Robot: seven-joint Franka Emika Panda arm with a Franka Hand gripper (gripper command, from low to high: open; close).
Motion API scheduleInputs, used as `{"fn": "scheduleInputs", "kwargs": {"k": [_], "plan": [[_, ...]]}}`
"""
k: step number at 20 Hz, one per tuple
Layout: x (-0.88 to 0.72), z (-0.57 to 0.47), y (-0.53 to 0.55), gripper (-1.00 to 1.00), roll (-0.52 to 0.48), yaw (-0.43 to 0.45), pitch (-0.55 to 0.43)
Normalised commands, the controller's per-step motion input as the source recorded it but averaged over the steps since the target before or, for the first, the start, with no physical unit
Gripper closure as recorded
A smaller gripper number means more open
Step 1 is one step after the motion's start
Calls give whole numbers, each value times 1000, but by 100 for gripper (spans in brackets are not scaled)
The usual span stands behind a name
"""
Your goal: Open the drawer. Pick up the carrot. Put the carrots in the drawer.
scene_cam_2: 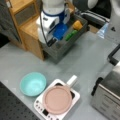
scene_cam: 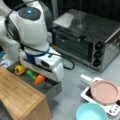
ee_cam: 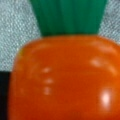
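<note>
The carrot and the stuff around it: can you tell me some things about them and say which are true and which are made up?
1. The drawer is open. True.
2. The carrot is inside the drawer, right under the robot's wrist. True; the gripper itself can be seen in both front views.
3. The carrot is lying in the light blue bowl. False: the bowl has nothing in it and sits on the table.
4. The pink pan sits on the white cooker. True.
5. The toaster oven door is hanging open. False: it is shut.
6. The yellow item lies on the table. False: it is in the drawer, beside the green vegetable.
</note>
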Motion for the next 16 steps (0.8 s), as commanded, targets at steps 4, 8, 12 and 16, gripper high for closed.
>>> {"fn": "scheduleInputs", "kwargs": {"k": [4,8,12,16], "plan": [[-229,-108,-17,100,207,-156,-255],[-228,-59,8,100,136,-167,-253],[-196,-80,78,-100,105,-158,-269],[-164,-109,109,-100,106,-157,-267]]}}
